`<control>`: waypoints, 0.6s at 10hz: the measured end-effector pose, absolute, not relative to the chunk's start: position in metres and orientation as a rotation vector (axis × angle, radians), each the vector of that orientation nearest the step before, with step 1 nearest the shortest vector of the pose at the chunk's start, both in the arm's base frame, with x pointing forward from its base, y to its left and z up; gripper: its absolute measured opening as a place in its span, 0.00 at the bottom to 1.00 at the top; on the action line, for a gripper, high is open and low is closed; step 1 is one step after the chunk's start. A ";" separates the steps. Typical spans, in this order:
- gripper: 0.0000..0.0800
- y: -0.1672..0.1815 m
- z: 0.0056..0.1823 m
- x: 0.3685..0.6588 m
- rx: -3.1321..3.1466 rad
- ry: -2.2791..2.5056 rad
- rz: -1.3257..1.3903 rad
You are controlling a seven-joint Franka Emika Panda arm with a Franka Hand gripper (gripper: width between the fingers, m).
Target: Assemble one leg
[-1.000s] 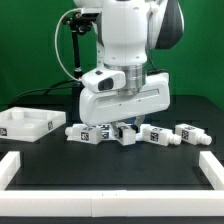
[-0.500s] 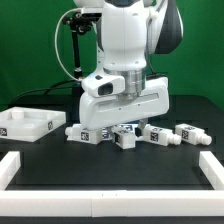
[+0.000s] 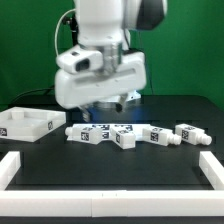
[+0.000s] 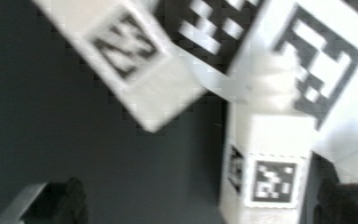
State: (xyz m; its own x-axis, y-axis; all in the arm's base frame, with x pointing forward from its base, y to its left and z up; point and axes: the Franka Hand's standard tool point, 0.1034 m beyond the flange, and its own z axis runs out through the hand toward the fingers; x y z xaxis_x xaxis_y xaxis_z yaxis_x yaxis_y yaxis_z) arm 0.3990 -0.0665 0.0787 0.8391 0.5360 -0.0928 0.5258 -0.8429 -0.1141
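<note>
Several white legs with black-and-white tags lie in a row on the black table, among them one at the row's middle [image 3: 125,137] and one at the exterior view's left end [image 3: 82,132]. My gripper [image 3: 110,103] hangs above the row, lifted clear of it, mostly hidden under the white hand. In the wrist view my gripper [image 4: 208,205] is open, and two dark fingertips show at the frame's edge. A leg [image 4: 274,160] lies on the table below, between the fingers and nearer the right one. I hold nothing.
A white panel piece [image 3: 25,122] lies at the exterior view's left. White border rails run along the front [image 3: 110,205] and both sides [image 3: 212,165]. More tagged legs [image 4: 131,55] show blurred in the wrist view.
My arm has risen from the row of legs and shifted toward the exterior view's left. The middle leg it was down on stays on the table, slightly shifted.
</note>
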 end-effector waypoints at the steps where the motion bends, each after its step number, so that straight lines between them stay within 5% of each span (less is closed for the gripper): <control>1: 0.81 -0.087 0.088 0.401 -2.914 -0.925 0.140; 6: 0.81 -0.095 0.087 0.403 -2.888 -1.017 0.098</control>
